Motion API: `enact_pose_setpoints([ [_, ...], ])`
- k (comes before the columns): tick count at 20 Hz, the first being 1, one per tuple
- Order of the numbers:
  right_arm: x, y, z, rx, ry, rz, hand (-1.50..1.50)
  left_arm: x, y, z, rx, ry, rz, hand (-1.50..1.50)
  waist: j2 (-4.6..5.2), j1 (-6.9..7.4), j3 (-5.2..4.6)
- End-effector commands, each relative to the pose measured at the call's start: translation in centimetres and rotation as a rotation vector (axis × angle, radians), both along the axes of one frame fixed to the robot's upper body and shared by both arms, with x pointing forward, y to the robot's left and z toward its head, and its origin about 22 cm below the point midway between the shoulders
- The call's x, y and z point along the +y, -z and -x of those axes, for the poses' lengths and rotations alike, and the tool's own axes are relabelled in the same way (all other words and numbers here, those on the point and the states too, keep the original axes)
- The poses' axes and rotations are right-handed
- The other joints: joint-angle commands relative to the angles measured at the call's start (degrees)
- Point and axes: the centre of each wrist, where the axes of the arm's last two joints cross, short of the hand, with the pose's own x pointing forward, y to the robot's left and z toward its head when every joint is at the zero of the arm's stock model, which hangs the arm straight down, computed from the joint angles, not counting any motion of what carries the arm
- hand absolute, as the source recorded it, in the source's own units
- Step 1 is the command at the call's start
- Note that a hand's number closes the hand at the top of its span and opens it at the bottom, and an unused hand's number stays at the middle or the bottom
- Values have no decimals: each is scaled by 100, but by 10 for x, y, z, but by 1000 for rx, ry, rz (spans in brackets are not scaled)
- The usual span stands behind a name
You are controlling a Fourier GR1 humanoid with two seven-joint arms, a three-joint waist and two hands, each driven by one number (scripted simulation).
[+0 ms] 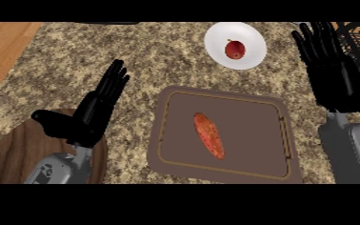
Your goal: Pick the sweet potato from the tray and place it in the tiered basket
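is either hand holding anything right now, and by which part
Nothing is held. The left hand and right hand are both open with straight fingers, and the orange oblong sweet potato lies untouched on the brown rectangular tray.

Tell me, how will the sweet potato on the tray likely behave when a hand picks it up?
The sweet potato looks stiff, so it should keep its shape. Its long, rounded, tapered form may roll on the flat tray if nudged sideways.

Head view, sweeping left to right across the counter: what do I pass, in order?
Round wooden board → left hand, open → sweet potato on the brown tray → right hand, open. The white plate with a red fruit overlaps the tray's span, farther back.
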Motion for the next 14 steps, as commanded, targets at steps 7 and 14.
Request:
enact_pose_setpoints([
  [7,41,-18,15,-49,-104,602,150,65,25,9,174,-184,-175,0,-10,-281,-59],
  [14,156,61,68,43,23,423,-150,97,14,12,184,-175,-176,0,125,-145,96],
])
